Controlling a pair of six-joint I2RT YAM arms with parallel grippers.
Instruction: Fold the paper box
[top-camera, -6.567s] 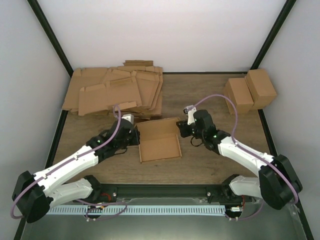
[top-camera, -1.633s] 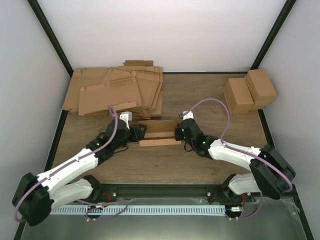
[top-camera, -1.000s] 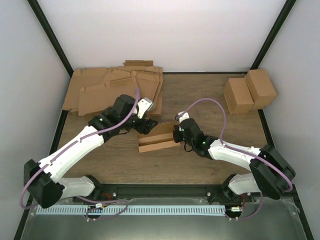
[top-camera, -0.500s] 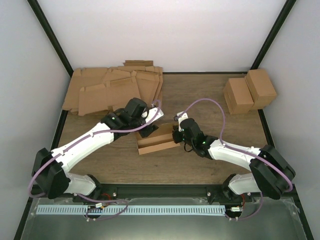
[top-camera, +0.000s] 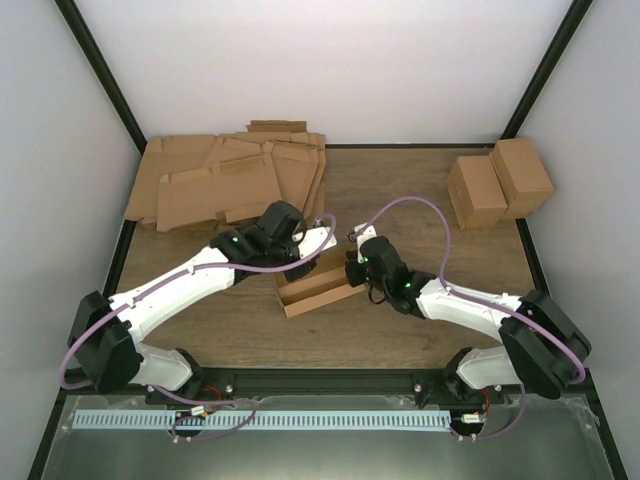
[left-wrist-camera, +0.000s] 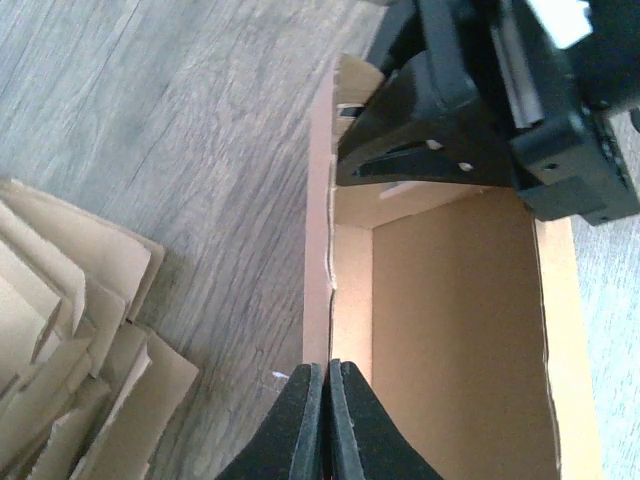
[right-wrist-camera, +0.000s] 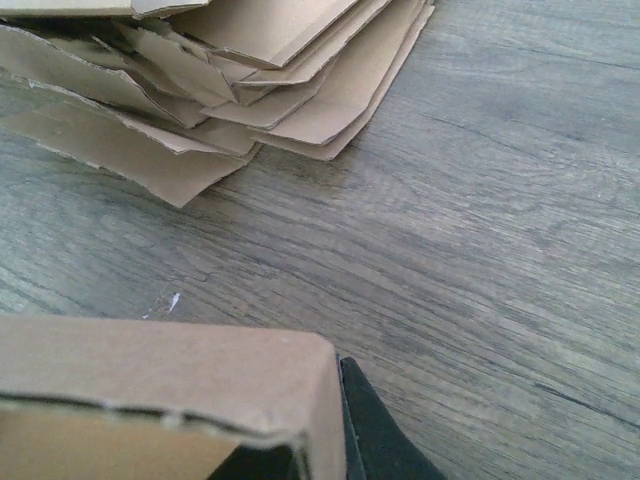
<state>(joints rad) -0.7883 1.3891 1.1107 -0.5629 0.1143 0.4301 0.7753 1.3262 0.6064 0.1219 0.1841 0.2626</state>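
Top external view: paper box sits on the bench just beside the flat sheet stack, on its robot-facing side, open side up. Left gripper jaws look pinched tight on the long wall facing the stack. Right gripper jaws are likewise clamped on the end wall farthest from the stack. Likely light, thin card: stiff across panels, floppy at creases, springs back, crushes easily. Best held by wall edges close to corners, with a gentle pinch.

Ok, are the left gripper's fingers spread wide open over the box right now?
No, the left gripper has its fingers pressed together, with the tips at the top edge of one wall of the paper box.
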